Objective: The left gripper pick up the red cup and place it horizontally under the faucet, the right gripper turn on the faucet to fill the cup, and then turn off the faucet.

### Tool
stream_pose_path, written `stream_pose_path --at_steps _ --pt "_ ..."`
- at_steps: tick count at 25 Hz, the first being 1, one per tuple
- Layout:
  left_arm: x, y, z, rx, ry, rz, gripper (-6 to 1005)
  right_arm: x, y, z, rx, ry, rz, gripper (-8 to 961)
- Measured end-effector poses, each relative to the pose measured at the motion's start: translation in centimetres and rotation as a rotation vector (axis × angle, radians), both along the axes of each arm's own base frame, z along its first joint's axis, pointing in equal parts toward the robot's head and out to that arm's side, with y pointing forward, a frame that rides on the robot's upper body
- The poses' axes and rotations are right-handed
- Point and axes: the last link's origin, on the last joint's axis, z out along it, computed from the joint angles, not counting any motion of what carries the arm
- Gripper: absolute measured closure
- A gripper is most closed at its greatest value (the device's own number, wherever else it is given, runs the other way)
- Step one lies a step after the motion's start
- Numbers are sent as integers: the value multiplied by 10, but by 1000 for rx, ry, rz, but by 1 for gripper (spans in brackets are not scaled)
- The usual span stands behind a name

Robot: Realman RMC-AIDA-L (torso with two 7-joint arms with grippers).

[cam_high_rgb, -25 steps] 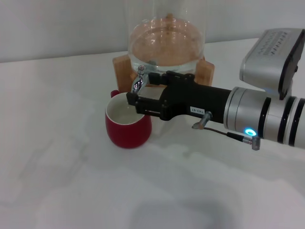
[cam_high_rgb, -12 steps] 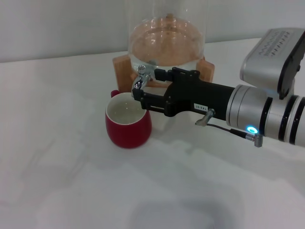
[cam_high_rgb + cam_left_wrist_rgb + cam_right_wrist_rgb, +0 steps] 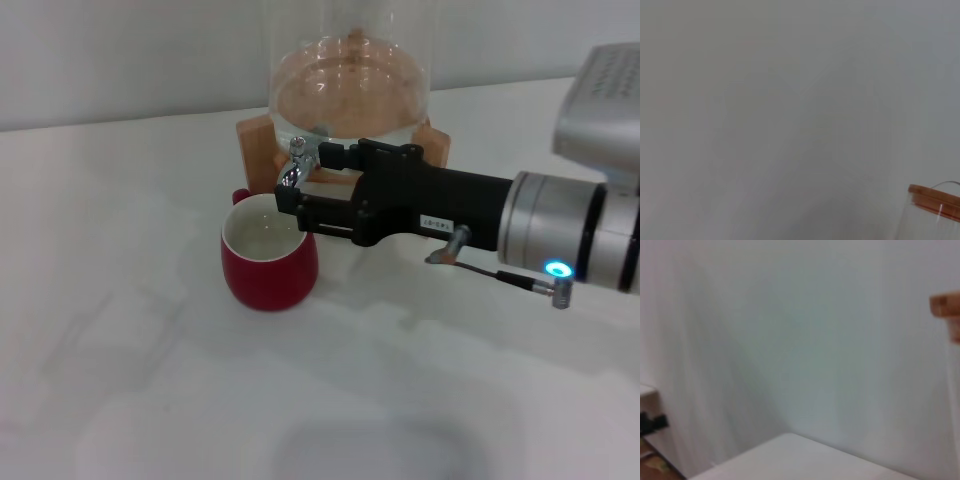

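Note:
The red cup [image 3: 268, 262] stands upright on the white table, white inside, its handle pointing back left. The chrome faucet [image 3: 293, 166] sticks out of the glass jar's base just above the cup's far rim. My right gripper [image 3: 303, 182] reaches in from the right, level with the faucet. Its fingers are apart, one [image 3: 335, 156] just right of the faucet's knob and one [image 3: 292, 206] below the spout over the cup's rim. I cannot tell whether they touch the faucet. The left gripper is out of view.
The glass jar [image 3: 348, 80] with clear liquid sits on a wooden stand [image 3: 258, 142] at the back centre. The white tabletop [image 3: 130, 340] stretches left and in front of the cup. The left wrist view shows a wall and the jar's wooden lid [image 3: 935, 196].
My right gripper has risen a little and drawn slightly right. The cup has not moved.

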Motion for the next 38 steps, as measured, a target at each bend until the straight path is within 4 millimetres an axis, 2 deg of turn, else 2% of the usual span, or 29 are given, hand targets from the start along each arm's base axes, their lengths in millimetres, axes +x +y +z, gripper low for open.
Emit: stream_pose_path --at_steps 5,8,14,23,27,30,38 --pt "1 2 0 3 0 -2 226 8 -1 21 15 12 -1 187" --pt "1 3 0 4 1 -4 227 34 2 49 58 9 -57 187" --pt "0 1 1 8 5 2 227 100 0 113 220 6 -232 187" --pt "-1 -5 -2 -24 35 -3 227 151 -10 181 374 44 -320 188" --pt "3 -12 -6 -30 86 -66 226 170 -18 194 394 117 -359 188" --pt "4 -16 -7 -24 95 -80 223 177 -19 193 390 136 -375 188" --pt "5 -13 -6 -39 53 -71 217 182 -18 194 409 131 -382 188"
